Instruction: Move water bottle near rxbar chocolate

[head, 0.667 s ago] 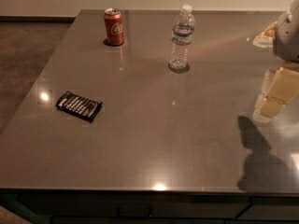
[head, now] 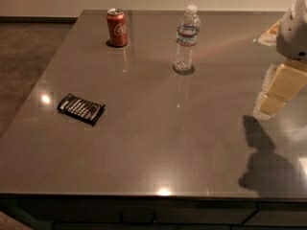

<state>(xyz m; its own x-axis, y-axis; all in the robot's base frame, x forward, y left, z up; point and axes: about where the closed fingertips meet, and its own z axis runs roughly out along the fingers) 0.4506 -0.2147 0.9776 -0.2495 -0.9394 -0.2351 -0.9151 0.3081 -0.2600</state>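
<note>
You are looking at the rxbar chocolate (head: pixel 81 109) lying flat near the left edge of the tabletop (head: pixel 168 152). A red can (head: pixel 117 28) is standing at the far side, and the water bottle (head: pixel 186 40) is standing upright to its right, well apart from the bar. At the far right the tool (head: pixel 276 92) is hanging over the tabletop, partly cut off by the edge, and it is open.

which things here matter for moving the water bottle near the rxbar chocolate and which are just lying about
For the job: water bottle, upright, far middle; rxbar chocolate, flat, near left; pincer, over the right side of the table, touching neither.
Lying about: red cola can, upright, far left.
</note>
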